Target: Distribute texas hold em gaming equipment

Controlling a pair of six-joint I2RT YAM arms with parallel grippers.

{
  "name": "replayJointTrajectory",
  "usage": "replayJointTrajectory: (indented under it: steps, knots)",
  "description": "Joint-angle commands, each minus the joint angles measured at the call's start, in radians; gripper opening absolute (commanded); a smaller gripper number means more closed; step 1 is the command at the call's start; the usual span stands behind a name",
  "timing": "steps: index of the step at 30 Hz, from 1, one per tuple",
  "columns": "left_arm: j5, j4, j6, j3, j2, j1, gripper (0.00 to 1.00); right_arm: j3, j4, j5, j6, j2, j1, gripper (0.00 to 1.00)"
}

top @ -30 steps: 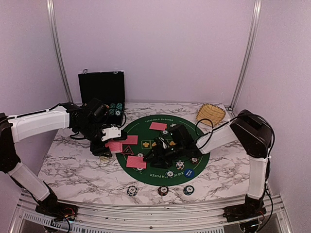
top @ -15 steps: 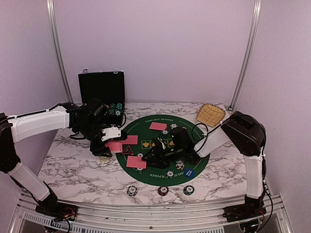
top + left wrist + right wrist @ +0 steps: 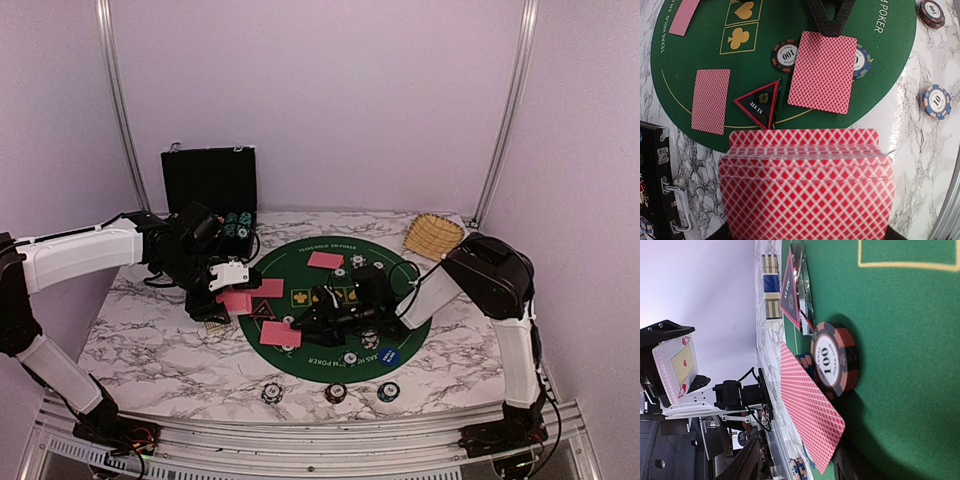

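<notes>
Left end effector [image 3: 232, 290] clenches the card deck [image 3: 807, 190] — fingers hidden behind it. On the green mat [image 3: 885, 35], right end effector [image 3: 832, 22] meets 1 card [image 3: 822, 72]; whether it grips, I cannot tell.

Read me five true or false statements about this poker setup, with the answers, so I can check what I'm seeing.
1. The left hand holds a deck of red-backed cards. True.
2. The wicker basket sits on the green mat. False: it stands on the marble at the far right corner, off the mat.
3. The triangle marker reads ALL IN. True.
4. The black case is closed. False: it stands open.
5. Three chips lie on the marble near the front edge, off the mat. True.
</notes>
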Motion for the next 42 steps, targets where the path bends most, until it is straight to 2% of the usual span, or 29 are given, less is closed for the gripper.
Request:
replayJointTrajectory:
  steps: [1, 5, 8, 11, 15, 23, 27, 34, 42]
  knots:
    - [-0.005, -0.014, 0.010, 0.002, -0.033, 0.001, 0.41, -0.016, 0.060, 0.033, 0.078, 0.059, -0.003, 0.47]
    - [-0.009, -0.015, 0.012, 0.001, -0.033, 0.001, 0.41, -0.020, 0.118, 0.031, 0.123, 0.074, -0.003, 0.38]
    - [-0.012, -0.015, 0.013, 0.000, -0.034, 0.001, 0.41, -0.017, 0.121, 0.029, 0.127, 0.076, -0.002, 0.25]
    - [-0.012, -0.014, 0.014, -0.002, -0.034, 0.001, 0.40, -0.010, 0.099, 0.029, 0.115, 0.071, -0.002, 0.20]
    - [-0.010, -0.013, 0.013, -0.002, -0.031, 0.001, 0.40, 0.002, 0.053, 0.032, 0.089, 0.064, -0.001, 0.17]
    - [-0.009, -0.015, 0.012, -0.002, -0.028, 0.001, 0.40, 0.021, 0.010, 0.035, 0.058, 0.078, 0.005, 0.19]
    - [-0.009, -0.015, 0.012, -0.001, -0.026, 0.001, 0.40, 0.017, 0.056, 0.032, 0.087, 0.096, 0.007, 0.15]
    - [-0.012, -0.014, 0.012, -0.005, -0.025, 0.001, 0.40, 0.018, 0.037, 0.039, 0.072, 0.079, 0.008, 0.00]
    - [-0.011, -0.014, 0.012, -0.007, -0.027, 0.001, 0.39, 0.001, -0.037, 0.042, 0.018, 0.028, -0.007, 0.00]
